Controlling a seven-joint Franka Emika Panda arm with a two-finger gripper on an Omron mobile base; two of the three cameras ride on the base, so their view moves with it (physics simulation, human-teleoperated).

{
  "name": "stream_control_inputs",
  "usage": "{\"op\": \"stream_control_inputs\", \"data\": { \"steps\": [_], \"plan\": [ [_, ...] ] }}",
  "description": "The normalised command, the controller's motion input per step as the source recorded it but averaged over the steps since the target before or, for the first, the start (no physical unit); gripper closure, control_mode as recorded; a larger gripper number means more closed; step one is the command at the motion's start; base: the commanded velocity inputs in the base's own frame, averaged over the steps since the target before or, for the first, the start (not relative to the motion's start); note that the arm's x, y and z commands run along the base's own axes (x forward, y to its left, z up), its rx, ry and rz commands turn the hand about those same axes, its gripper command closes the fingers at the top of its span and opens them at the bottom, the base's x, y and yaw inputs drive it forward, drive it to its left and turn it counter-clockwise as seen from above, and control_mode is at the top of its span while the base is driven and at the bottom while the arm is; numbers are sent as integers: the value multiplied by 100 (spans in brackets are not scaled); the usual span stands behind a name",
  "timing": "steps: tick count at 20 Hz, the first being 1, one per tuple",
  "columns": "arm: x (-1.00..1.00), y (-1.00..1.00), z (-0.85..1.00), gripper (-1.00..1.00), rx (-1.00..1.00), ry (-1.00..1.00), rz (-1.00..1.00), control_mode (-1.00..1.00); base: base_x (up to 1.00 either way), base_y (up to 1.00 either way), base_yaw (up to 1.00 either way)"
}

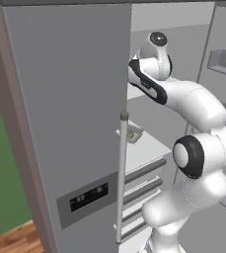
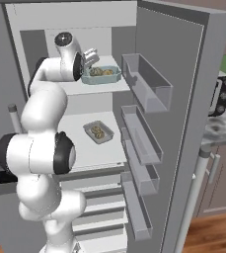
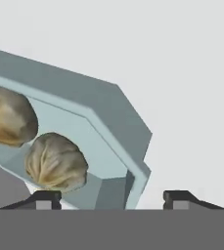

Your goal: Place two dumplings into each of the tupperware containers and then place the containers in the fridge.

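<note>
The fridge [image 2: 178,74] stands open, with my arm reaching onto its upper white shelf. The pale blue-green tupperware container [image 2: 104,79] sits on that shelf and holds two dumplings [image 2: 95,71]. My gripper [image 2: 91,57] is at the container's left end. In the hand view the gripper [image 3: 112,197] is open, its tips spread to either side of the container's corner [image 3: 133,146] without touching it, and two dumplings [image 3: 57,161] lie inside. The shallow grey tupperware container [image 2: 91,128] rests on the shelf below with dumplings [image 2: 98,132] in it, and the same grey tupperware container [image 1: 133,133] shows past the door's edge.
The closed left fridge door [image 1: 70,99] with its long bar handle [image 1: 122,178] stands close beside my arm. Clear door bins [image 2: 146,81] line the open right door. Drawers [image 2: 102,207] sit under the shelves. A counter [image 2: 218,128] lies to the right.
</note>
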Motion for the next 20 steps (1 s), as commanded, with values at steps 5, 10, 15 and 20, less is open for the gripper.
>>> {"op": "stream_control_inputs", "data": {
  "steps": [5, 10, 15, 20],
  "plan": [
    [0, -40, 23, -100, 4, -35, 19, -100, 0, 0, 0],
    [-39, -75, 68, -100, 12, -14, 21, -100, 0, 0, 0],
    [-98, -80, 56, -100, 17, -21, 4, -100, 0, 0, 0],
    [-100, -26, 6, -100, 5, -38, -18, -100, 0, 0, 0]
  ]
}}
